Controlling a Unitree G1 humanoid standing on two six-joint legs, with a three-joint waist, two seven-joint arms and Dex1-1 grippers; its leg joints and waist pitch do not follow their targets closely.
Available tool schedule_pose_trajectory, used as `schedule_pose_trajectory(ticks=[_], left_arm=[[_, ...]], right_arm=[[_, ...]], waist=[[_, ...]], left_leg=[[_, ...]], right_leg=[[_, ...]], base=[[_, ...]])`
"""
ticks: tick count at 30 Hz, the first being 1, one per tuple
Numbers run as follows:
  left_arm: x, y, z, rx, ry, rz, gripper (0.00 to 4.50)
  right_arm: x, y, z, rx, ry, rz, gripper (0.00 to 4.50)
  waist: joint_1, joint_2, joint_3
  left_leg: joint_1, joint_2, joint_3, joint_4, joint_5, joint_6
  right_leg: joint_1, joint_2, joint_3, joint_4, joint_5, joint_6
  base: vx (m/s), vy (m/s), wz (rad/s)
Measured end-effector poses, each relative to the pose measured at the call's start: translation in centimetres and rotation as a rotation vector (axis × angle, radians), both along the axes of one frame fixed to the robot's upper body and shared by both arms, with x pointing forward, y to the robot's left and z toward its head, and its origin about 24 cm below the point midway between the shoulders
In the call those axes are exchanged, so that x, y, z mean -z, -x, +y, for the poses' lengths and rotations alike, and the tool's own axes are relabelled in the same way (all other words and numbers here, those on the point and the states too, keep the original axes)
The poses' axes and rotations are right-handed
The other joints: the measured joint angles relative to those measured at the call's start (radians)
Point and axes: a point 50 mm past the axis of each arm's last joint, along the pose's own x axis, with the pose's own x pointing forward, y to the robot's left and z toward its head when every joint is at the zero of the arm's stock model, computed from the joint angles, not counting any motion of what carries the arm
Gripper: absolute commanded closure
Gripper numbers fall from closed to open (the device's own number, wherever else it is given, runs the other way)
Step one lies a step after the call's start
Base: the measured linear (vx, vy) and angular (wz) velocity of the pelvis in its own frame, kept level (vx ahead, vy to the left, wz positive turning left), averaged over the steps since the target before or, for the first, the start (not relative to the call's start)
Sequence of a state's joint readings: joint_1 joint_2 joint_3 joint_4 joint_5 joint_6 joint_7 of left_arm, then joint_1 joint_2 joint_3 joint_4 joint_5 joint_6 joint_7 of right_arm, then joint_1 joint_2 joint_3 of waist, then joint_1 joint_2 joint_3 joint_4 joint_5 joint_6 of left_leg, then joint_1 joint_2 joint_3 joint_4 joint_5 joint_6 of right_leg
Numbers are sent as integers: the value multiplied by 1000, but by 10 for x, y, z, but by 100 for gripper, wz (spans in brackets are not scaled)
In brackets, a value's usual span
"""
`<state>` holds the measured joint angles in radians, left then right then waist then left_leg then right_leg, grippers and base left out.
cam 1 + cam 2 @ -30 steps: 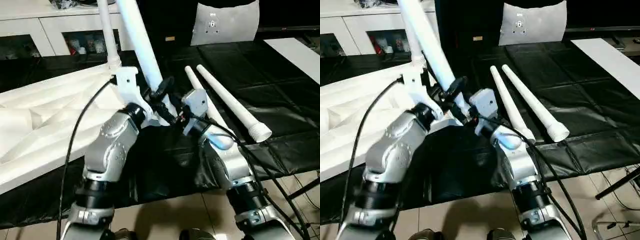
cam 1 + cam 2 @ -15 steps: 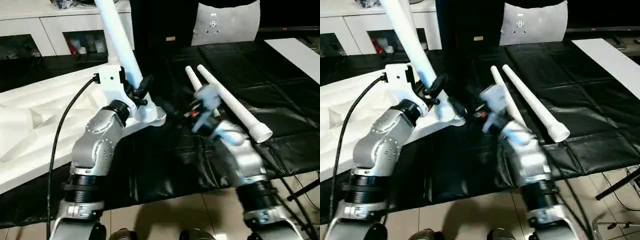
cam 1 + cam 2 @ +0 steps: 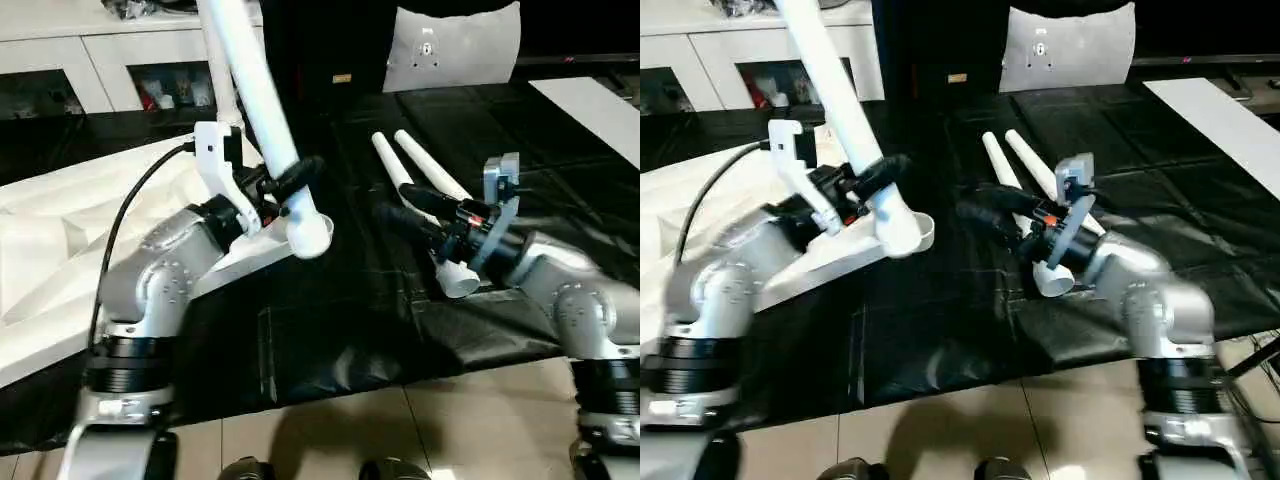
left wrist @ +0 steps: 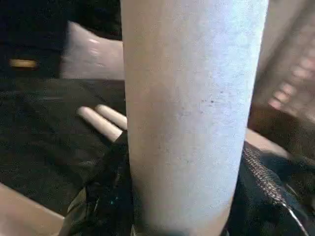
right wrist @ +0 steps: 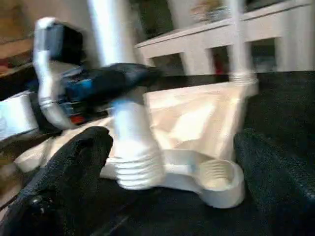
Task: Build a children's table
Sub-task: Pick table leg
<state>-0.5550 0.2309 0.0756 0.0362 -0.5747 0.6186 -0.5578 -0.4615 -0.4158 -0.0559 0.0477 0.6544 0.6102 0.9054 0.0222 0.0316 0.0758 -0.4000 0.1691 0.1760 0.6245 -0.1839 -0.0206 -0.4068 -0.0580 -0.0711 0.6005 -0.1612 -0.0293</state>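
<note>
leg [image 3: 262,110] pinched in left claw [image 3: 296,190], collar end tilted down just beside corner socket [image 5: 220,181] of tabletop [image 3: 60,250]; right claw [image 3: 400,205] spread, apart.

Both forearms are rounded silver-grey shells with black ribbed collars near the elbows. A black cable loops along the left arm up to a white wrist bracket [image 3: 215,160]. The right wrist carries a grey camera mount [image 3: 500,185] — red and white wiring shows beside it.
</note>
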Motion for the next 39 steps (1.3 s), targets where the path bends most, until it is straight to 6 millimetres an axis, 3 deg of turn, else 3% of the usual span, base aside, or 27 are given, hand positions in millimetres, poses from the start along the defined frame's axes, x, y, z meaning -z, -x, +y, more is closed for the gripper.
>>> schedule_pose_trajectory(ticks=[6, 9, 10, 14, 24, 39], left_arm=[[-9, 23, -20, 361, -41, -100, 252], [-16, 33, -29, 492, -19, -143, 254], [-17, 36, -31, 523, -12, -149, 254], [-21, 45, -40, 639, 19, -164, 254], [-21, 51, -50, 723, 20, -171, 254], [-17, 49, -51, 727, 26, -151, 254]], right_arm=[[-1, 15, 11, -251, 56, 15, 3], [1, 19, 12, -324, 76, 32, 3], [1, 19, 12, -337, 81, 36, 33], [2, 23, 15, -422, 78, 65, 47], [-2, 27, 22, -542, 52, 78, 155], [0, 29, 27, -574, 62, 79, 242]], waist=[[18, 0, 0], [18, 0, 0], [17, 0, 0], [13, 0, 0], [10, 0, 0], [10, 0, 0]], left_leg=[[0, 0, 0, 0, 0, 0], [1, 0, 0, 1, 0, 0], [1, 0, 0, 1, 0, 0], [3, 0, 0, 1, 0, 0], [7, 0, 1, 1, 0, -1], [7, 0, 1, 1, 0, -1]], right_leg=[[0, -1, 0, 0, 0, 0], [1, -1, 1, 0, 0, 0], [1, -1, 1, 0, 0, 0], [2, -1, 0, 1, -1, 1], [5, -1, 1, 1, -2, 3], [6, -1, 1, 1, -2, 3]], base=[[0, 0, 0], [0, 0, 0], [0, 0, 0], [0, 0, 0], [0, 0, 0], [0, 0, 0]])
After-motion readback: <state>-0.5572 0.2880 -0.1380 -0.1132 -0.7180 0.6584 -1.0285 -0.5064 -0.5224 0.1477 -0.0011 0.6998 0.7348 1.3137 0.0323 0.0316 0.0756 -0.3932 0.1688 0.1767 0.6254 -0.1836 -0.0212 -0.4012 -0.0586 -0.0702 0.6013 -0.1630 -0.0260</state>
